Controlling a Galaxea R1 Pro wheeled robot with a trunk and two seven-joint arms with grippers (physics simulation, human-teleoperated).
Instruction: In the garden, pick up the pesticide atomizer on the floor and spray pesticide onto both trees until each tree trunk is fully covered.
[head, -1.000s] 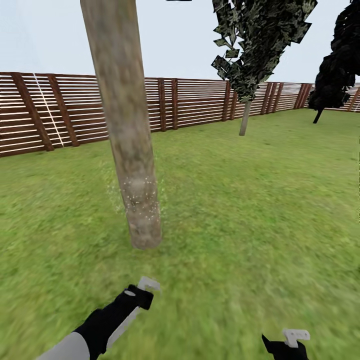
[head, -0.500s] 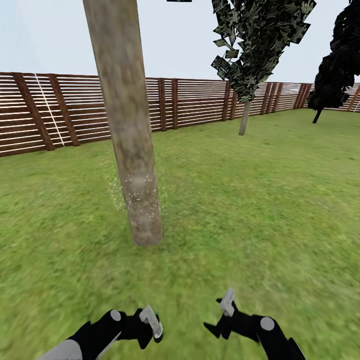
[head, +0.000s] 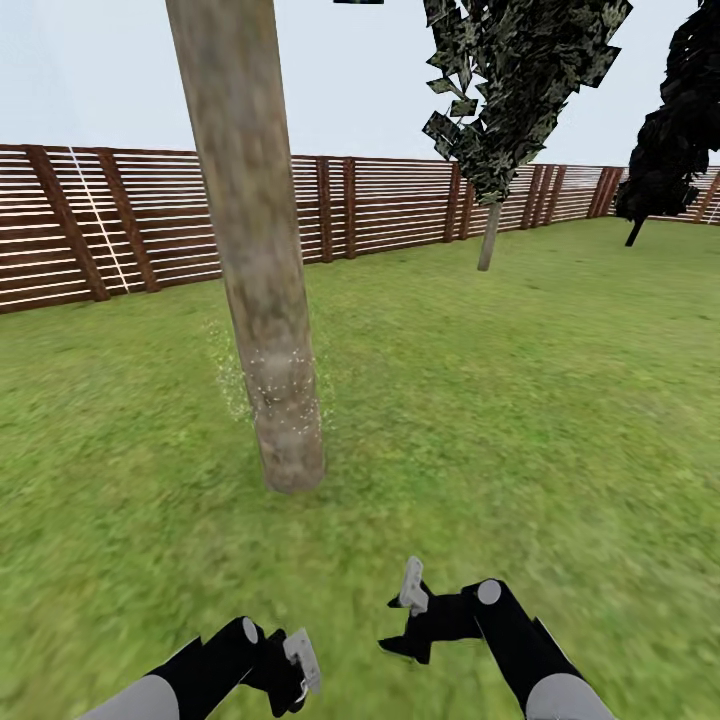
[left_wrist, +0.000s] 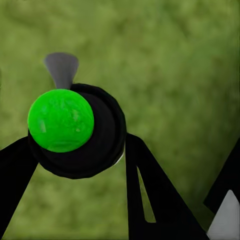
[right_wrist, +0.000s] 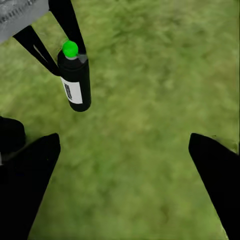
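A thick mottled grey-brown tree trunk (head: 255, 250) rises from the grass just ahead, left of centre. Whitish pesticide specks (head: 268, 388) hang around its lower part. A second tree (head: 489, 238), with jagged green foliage, stands far back by the fence. In the left wrist view, my left gripper (left_wrist: 80, 150) is shut on the pesticide atomizer (left_wrist: 92, 142), a black bottle with a green top. The right wrist view shows the same atomizer (right_wrist: 76, 80) with its white label. My left gripper (head: 295, 668) is low near the picture's bottom edge. Beside it, my right gripper (head: 408, 612) is open, fingers wide apart (right_wrist: 123, 140).
A brown slatted fence (head: 390, 205) rings the lawn (head: 500, 400). A black-leaved tree (head: 670, 130) stands at the far right. Open grass stretches to the right of the near trunk and all around both arms.
My left gripper has dropped and pulled back toward the bottom edge with the atomizer. My right arm has swung up and left, close to the left gripper. The mist stays on the trunk.
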